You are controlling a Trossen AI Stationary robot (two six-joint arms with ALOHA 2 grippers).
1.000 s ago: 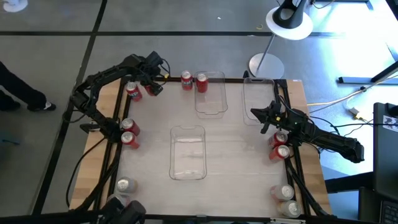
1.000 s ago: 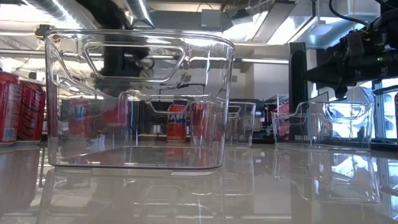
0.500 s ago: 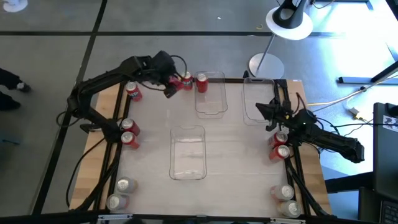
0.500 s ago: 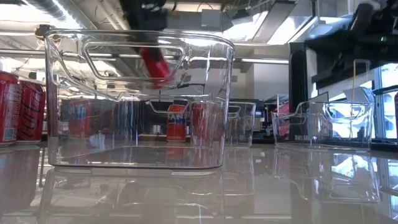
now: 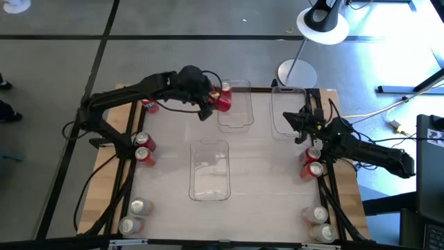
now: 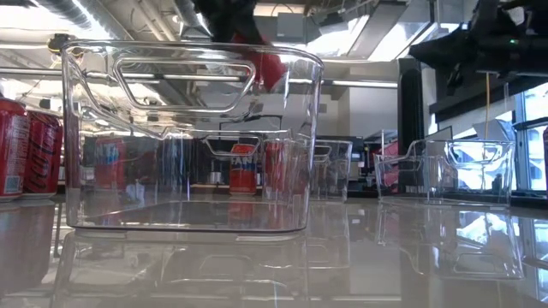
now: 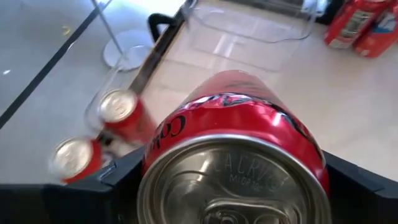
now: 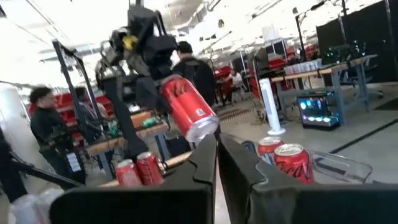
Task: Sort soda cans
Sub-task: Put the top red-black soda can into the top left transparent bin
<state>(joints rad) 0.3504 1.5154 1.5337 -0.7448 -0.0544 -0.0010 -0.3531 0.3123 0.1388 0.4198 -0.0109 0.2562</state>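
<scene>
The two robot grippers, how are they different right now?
The left gripper is clamped on a red can, but the right gripper holds nothing.
The left gripper's fingers are spread around the can; the right gripper's fingers are shut together.
The left gripper is by the far middle bin; the right gripper is over the right bin.
Both are dark, with two fingers.

Left pincer (image 5: 211, 104) raised, clamped mid-air; right pincer (image 5: 297, 126) closed, raised too.
</scene>
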